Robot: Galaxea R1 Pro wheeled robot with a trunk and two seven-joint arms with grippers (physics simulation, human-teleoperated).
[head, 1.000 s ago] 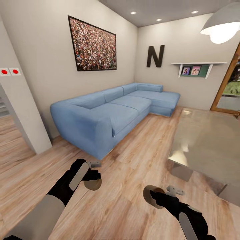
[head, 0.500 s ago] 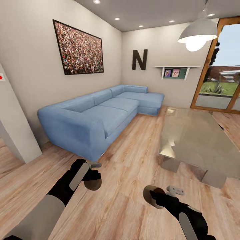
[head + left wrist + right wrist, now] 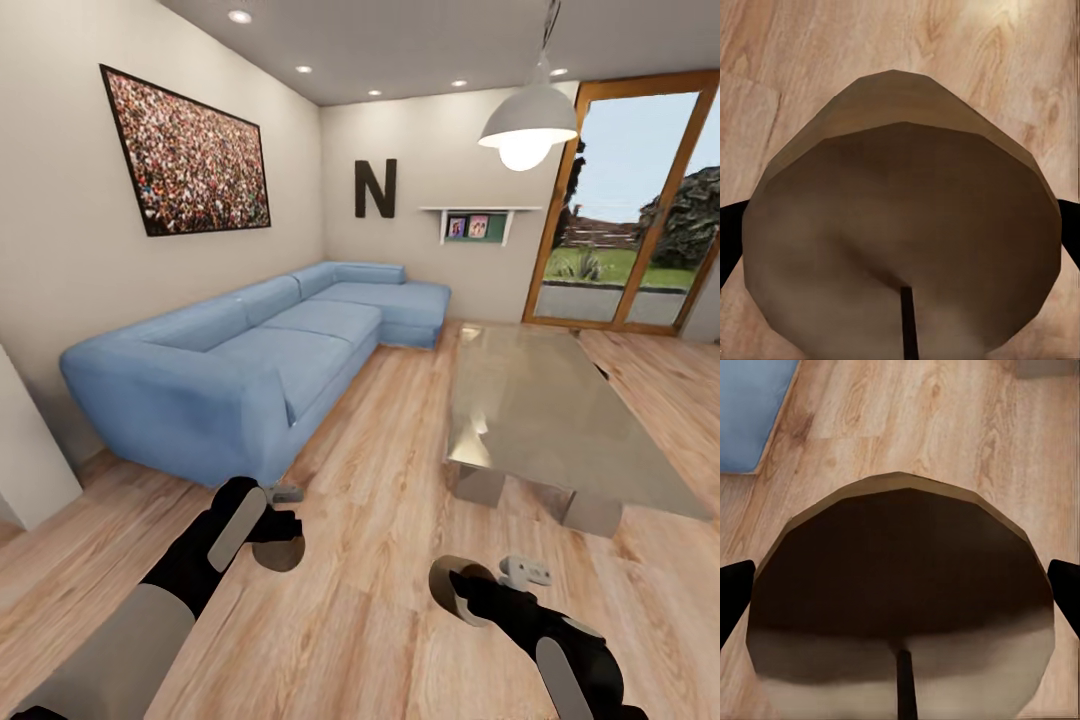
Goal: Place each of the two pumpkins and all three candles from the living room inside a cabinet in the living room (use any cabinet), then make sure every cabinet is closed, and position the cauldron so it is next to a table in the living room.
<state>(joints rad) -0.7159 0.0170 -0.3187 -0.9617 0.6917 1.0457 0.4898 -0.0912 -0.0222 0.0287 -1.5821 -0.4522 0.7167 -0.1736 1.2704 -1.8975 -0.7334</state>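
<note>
My left gripper (image 3: 281,543) is shut on a short brown-beige candle (image 3: 282,556), held low over the wooden floor. In the left wrist view this candle (image 3: 900,232) shows its dark wick between black fingers (image 3: 727,236). My right gripper (image 3: 463,592) is shut on a second candle (image 3: 448,588). In the right wrist view that candle (image 3: 900,592) sits between the fingers (image 3: 731,592). The low glass-topped table (image 3: 540,410) stands ahead on the right. The pumpkins, cabinet and cauldron are out of view.
A long blue corner sofa (image 3: 250,350) runs along the left wall. A wall corner (image 3: 25,460) juts in at the far left. A glass door with a wooden frame (image 3: 620,200) is at the back right, and a pendant lamp (image 3: 528,125) hangs over the table.
The whole picture has shifted left, so the camera has turned right; the glass door has come into view. Both grippers keep their candles in the same pose.
</note>
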